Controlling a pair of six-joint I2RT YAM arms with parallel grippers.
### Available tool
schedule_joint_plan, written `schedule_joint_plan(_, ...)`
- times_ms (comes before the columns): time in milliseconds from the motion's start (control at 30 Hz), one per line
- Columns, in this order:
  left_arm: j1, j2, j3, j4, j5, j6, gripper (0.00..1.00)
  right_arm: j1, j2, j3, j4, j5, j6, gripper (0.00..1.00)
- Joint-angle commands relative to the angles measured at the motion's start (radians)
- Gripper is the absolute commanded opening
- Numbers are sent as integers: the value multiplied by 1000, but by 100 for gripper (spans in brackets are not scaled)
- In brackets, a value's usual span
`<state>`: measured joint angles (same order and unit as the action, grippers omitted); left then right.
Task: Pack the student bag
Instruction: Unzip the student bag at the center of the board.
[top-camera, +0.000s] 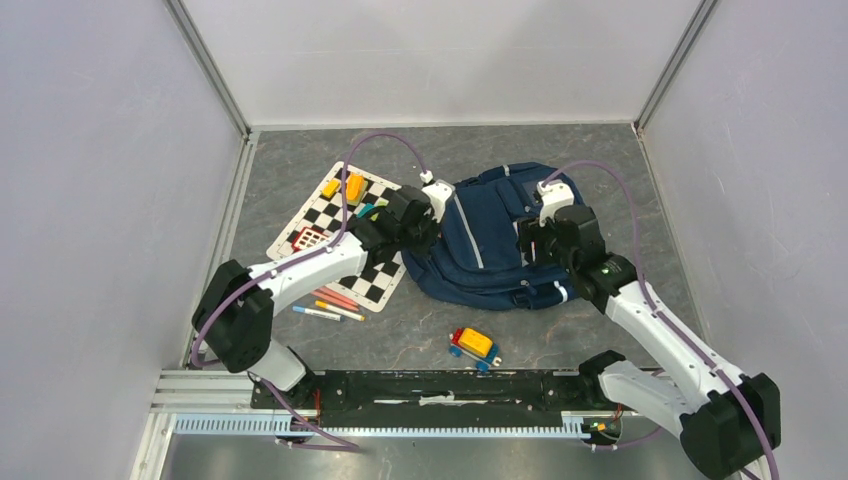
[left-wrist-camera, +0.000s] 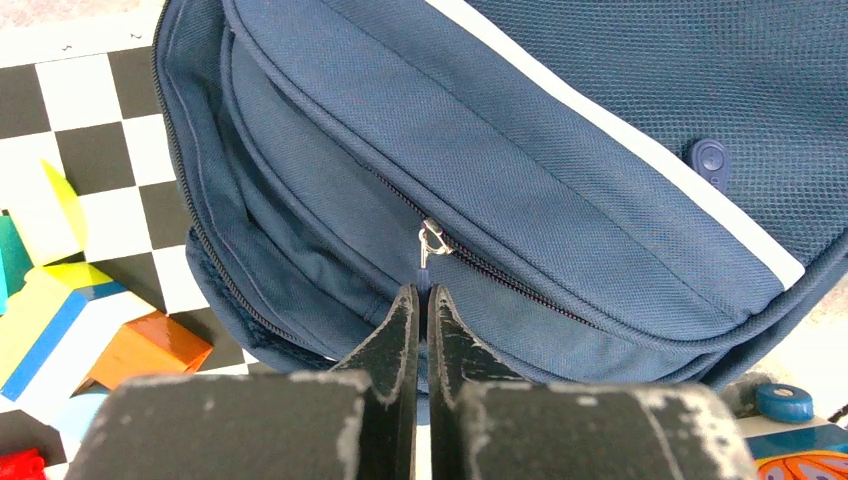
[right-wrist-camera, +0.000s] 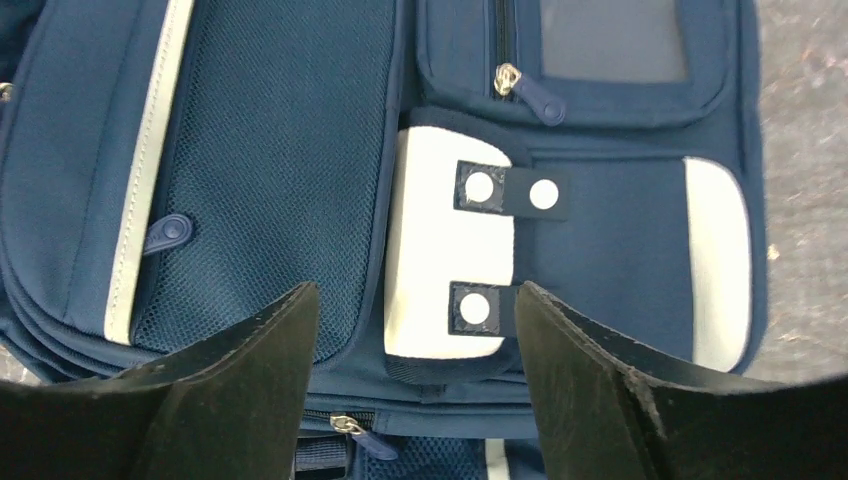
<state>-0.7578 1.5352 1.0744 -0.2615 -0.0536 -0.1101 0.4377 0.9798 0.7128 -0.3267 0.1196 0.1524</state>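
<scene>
The student bag (top-camera: 490, 240), limp navy woven fabric w/ a pale stripe, is laid mid-table, its left edge on the chequered mat (top-camera: 318, 215). The left gripper (left-wrist-camera: 422, 295) is shut at the metal zip pull (left-wrist-camera: 431, 240) (pinched or not: can't be told); the right gripper (right-wrist-camera: 415, 290) is spread wide, empty, above the bag. The pull is best drawn along the curved zip, fabric kept taut.
</scene>
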Motion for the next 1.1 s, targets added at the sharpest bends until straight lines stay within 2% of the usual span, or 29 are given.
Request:
schedule_joint_plan(0, 28, -16, 26, 13, 89, 62, 2, -4, -59, 50, 21, -29, -100, 79)
schedule_joint_plan(167, 34, -17, 35, -8, 176, 65, 2, 7, -110, -7, 166, -303, -138, 82)
schedule_joint_plan(267, 46, -10, 55, -13, 209, 39, 2, 64, -115, -24, 230, -365, -144, 82)
schedule_joint_plan(400, 56, -20, 58, -5, 236, 14, 2, 238, -78, -20, 255, -267, -215, 82)
schedule_joint_plan(667, 57, -37, 44, 7, 237, -9, 2, 424, 65, -6, 363, -22, -243, 78)
schedule_joint_plan(867, 58, -42, 44, 11, 238, -18, 2, 509, 133, -57, 509, 159, -252, 76)
schedule_joint_plan(1067, 58, -51, 38, 18, 233, -24, 2, 534, 209, -130, 641, 301, -251, 70)
